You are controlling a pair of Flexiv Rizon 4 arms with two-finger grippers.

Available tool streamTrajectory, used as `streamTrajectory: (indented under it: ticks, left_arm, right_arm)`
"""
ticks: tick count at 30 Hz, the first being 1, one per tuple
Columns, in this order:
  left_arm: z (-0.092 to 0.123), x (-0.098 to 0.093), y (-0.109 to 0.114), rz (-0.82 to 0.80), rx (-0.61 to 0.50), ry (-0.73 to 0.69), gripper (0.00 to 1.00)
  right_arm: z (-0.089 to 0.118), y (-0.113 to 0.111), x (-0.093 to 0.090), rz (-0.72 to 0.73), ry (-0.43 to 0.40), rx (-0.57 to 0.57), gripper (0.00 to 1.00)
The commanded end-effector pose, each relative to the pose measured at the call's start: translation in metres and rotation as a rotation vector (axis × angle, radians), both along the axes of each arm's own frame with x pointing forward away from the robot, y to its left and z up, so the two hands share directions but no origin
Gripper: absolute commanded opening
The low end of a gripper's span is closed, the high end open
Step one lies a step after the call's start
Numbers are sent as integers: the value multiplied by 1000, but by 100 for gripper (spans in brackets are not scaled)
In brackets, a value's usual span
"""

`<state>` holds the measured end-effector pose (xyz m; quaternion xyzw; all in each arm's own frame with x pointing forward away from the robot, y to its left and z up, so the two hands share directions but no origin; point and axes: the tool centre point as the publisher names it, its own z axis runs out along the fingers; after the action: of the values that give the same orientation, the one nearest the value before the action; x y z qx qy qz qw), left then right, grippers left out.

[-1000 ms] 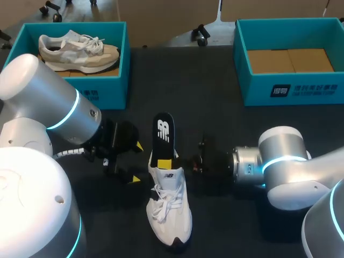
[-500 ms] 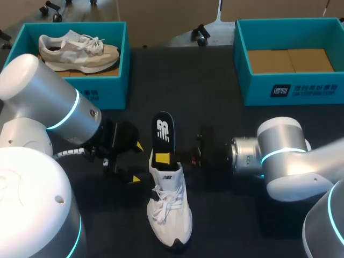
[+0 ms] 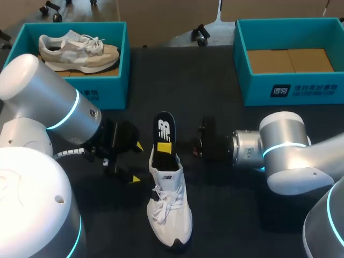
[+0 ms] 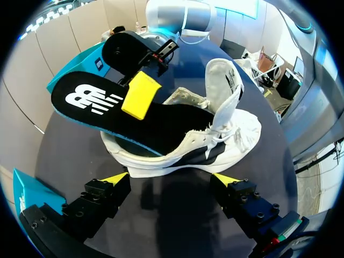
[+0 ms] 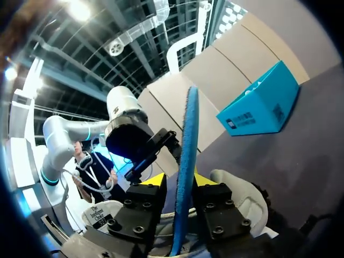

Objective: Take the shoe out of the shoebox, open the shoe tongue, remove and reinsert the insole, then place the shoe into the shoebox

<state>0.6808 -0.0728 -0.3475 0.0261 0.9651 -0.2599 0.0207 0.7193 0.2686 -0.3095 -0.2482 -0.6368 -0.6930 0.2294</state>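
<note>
Across the far side of the dark table [image 3: 215,70] sit two shoeboxes: the teal shoebox [image 3: 102,94] at 11 o'clock with a tan shoe [image 3: 75,51] in it, and the second shoebox [image 3: 290,88] at 1 o'clock. The white shoe [image 3: 171,207] lies at 6 o'clock, its heel toward 12. It looks light and soft-sided, so I'd expect it to slide unless it is braced. The insole [image 3: 163,129] juts from the heel toward 12. It seems thin, bendy foam, best pinched near that free end. The right gripper [image 5: 180,180] is closing on the insole's flat faces. The left gripper [image 4: 171,180] at 9 o'clock is spread wide and holds nothing. The insole's front is hidden inside the shoe, so I can't tell how far in it sits.
</note>
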Motion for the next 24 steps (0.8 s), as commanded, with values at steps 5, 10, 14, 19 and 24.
streamTrajectory:
  ticks: [5, 10, 14, 19, 24]
  left_arm:
    - [0, 0, 0, 0, 0, 0, 100]
    - [0, 0, 0, 0, 0, 0, 100]
    - [0, 0, 0, 0, 0, 0, 100]
    - [0, 0, 0, 0, 0, 0, 100]
    - [0, 0, 0, 0, 0, 0, 100]
  right_arm:
    - [-3, -2, 6, -3, 23, 7, 0]
    - [-12, -2, 2, -7, 61, -4, 0]
    - [-21, -5, -6, -12, 106, -9, 0]
    - [-31, -8, -18, -18, 163, -19, 0]
    - [-41, -6, -29, -16, 210, -28, 0]
